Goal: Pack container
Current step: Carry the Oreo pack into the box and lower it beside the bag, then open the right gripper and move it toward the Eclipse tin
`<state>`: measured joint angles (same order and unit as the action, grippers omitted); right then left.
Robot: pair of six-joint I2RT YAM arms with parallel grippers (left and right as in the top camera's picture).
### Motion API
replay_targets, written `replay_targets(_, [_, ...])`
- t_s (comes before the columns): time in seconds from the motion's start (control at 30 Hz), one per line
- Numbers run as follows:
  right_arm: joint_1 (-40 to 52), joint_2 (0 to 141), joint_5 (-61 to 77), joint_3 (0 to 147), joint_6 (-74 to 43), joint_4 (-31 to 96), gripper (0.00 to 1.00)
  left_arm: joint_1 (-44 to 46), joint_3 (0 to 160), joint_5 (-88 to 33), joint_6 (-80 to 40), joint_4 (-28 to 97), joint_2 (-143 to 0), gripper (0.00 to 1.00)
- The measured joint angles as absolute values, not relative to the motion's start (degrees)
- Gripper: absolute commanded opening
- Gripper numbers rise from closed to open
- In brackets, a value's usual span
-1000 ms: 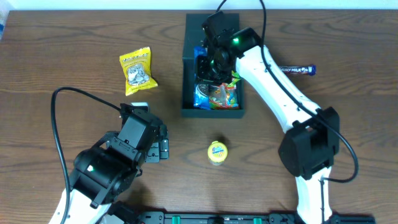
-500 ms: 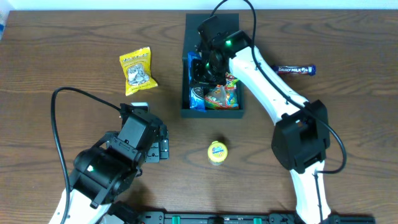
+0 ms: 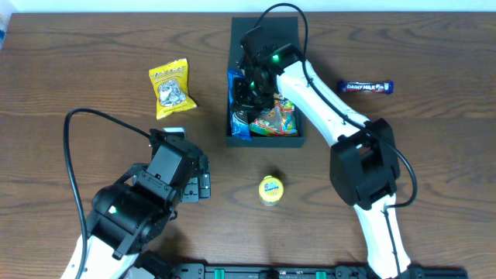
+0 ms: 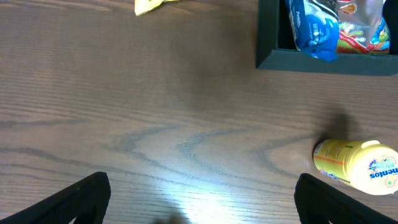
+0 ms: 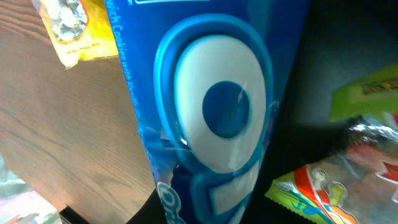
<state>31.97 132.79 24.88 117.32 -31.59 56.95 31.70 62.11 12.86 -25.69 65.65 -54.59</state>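
dark matte card is what the container point(image 3: 263, 141) looks like to me: stiff walls, light for its size, not slippery. if i had to shift it, i'd pinch a wall at the rim rather than try to span the whole box. it sits around and under the right gripper point(image 3: 253, 84), which is down inside it, close to one side wall.

that gripper looks closed on the blue cookie packet point(image 5: 211, 118), which fills the wrist view and stands on edge against the wall; its fingers i can't make out cleanly, so i judge the hold from how close the packet sits. the packet is glossy film, so i expect it to be light, crinkly and slick, with breakable biscuits inside. a gentle squeeze near an end seam would suit it better than pressing on the middle.

just beside the right gripper, deeper in the box, lies a colourful candy bag point(image 3: 277, 120), soft and loose.

my left gripper point(image 4: 202, 205) hangs wide open and holds nothing, well apart from the box. ahead of it to one side lies a small yellow tub point(image 4: 357, 165), standing upright, so it may tip if nudged.

a yellow snack packet point(image 3: 170, 89) and a chocolate bar point(image 3: 370, 87) lie outside the box, on opposite sides of the right gripper.

the worktop point(image 3: 77, 62) is brown wood grain, flat, with a slight sheen; packets should slide on it easily. space inside the box looks tight beside the right gripper.
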Motion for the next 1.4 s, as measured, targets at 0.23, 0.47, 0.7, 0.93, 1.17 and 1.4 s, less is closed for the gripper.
replay_targets(0.23, [31.94, 133.25, 24.01, 117.34, -31.59, 55.35, 0.02, 31.7, 62.11, 12.86, -25.69, 65.65, -54.59, 0.95])
replay_targets(0.47, [31.94, 133.49, 22.83, 117.38, -31.62, 57.58, 0.02, 31.7, 62.11, 12.86, -25.69, 65.65, -54.59, 0.95])
replay_targets(0.7, [31.94, 133.51, 22.31, 117.38, -31.62, 57.93, 0.02, 31.7, 62.11, 12.86, -25.69, 65.65, -54.59, 0.95])
replay_targets(0.93, [31.94, 133.51, 20.97, 117.38, -31.62, 58.78, 0.02, 31.7, 62.11, 12.86, -25.69, 65.65, -54.59, 0.95])
replay_targets(1.17, [31.94, 133.53, 20.05, 117.38, -31.62, 59.11, 0.19, 31.7, 62.11, 12.86, -25.69, 65.65, -54.59, 0.95])
replay_targets(1.4, [31.94, 133.71, 19.11, 117.38, -31.24, 59.11, 0.44, 31.7, 62.11, 12.88, -25.69, 65.65, -54.59, 0.95])
